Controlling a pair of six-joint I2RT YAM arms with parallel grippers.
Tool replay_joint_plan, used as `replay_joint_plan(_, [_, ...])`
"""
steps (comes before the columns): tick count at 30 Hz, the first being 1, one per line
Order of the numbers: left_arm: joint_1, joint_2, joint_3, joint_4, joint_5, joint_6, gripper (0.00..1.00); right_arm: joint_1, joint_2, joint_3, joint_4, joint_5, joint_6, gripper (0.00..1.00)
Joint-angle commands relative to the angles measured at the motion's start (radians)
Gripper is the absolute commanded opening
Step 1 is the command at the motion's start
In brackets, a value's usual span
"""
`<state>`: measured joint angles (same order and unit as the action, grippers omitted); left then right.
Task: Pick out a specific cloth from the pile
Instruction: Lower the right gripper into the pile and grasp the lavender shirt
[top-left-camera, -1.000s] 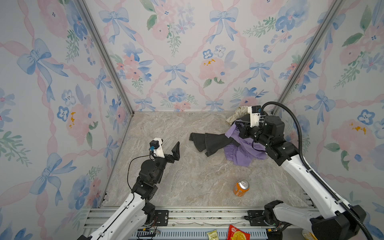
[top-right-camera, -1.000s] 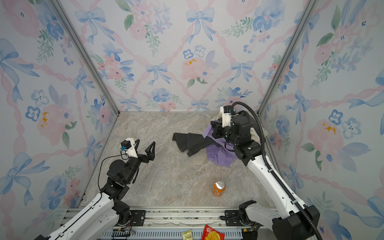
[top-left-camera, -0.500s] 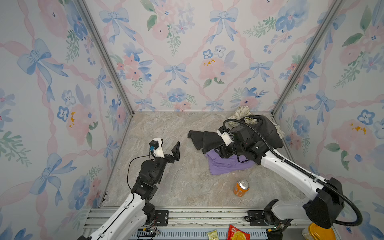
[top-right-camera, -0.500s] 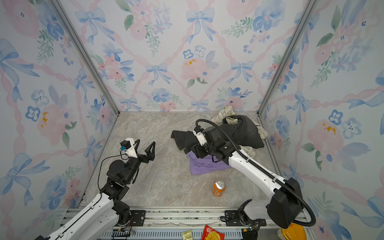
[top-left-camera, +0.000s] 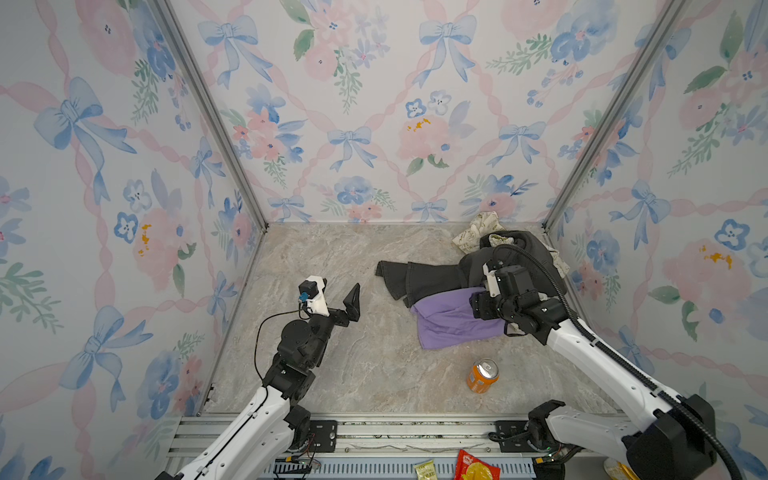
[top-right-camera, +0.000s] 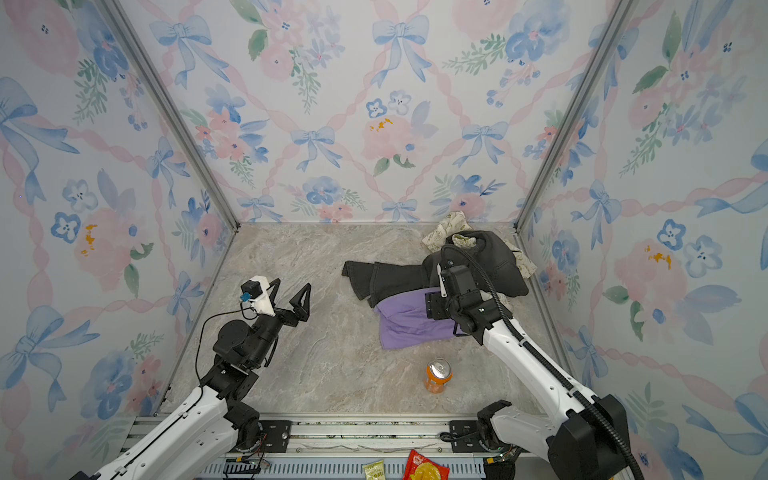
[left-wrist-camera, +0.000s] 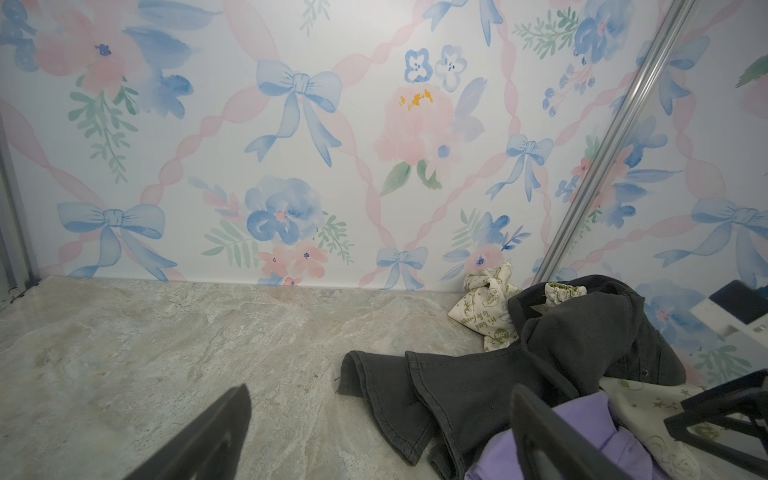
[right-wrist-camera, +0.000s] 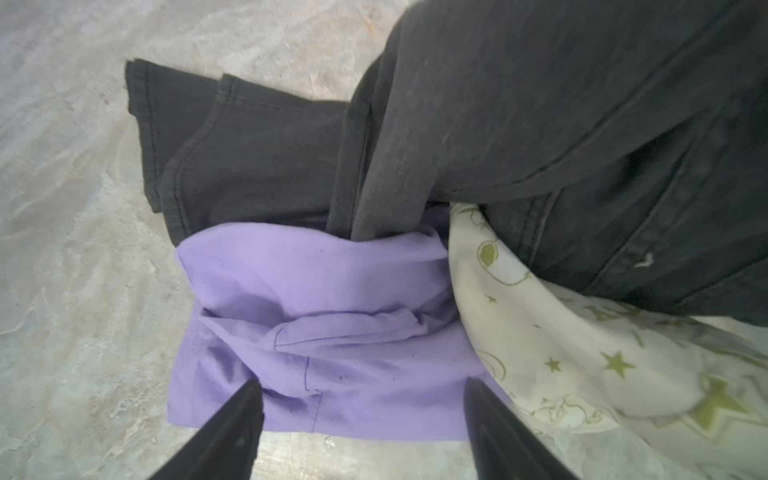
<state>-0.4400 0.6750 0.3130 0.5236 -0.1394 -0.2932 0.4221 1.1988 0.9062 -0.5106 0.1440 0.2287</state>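
Cream fabric bundle printed in green (left-wrist-camera: 486, 309), far right, at the far edge of the pile (left-wrist-camera: 582, 332): green lettering, only partly legible in the left wrist view. It appears to read "It's Good To Be Green".
Round green badge on the same bundle: appears to read "LOVE".
Second cream printed fabric (right-wrist-camera: 540, 332), right wrist view: green stars and moons. The large green letters at its edge are blurred and unreadable.
Orange drink can (top-left-camera: 482, 377), near right: no label legible.
Red snack packet (top-left-camera: 473, 470) and yellow-green packet (top-left-camera: 424, 471), near edge: print too small to read.
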Motion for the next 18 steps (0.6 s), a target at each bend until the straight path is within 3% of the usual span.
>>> replay_joint_plan(1, [-0.008,-0.021,0.023,0.005,0.016,-0.013,0.98,-0.032,0.081,-0.013,0.016,0.003,0.066,0.76])
replay_joint_plan(4, [-0.008,-0.035,0.016,0.002,0.015,-0.014,0.98,-0.053,0.171,-0.019,0.052,-0.024,0.083,0.73])
replay_joint_plan(7, [-0.008,-0.046,0.014,-0.001,0.011,-0.014,0.98,-0.061,0.245,-0.026,0.097,-0.041,0.09,0.64])
replay_joint_plan(12, [-0.008,-0.053,0.015,-0.008,0.005,-0.008,0.98,-0.071,0.3,-0.017,0.121,-0.07,0.106,0.3])
replay_joint_plan(18, [-0.008,-0.057,0.016,-0.012,0.002,-0.004,0.98,-0.094,0.196,0.02,0.102,-0.043,0.089,0.08])
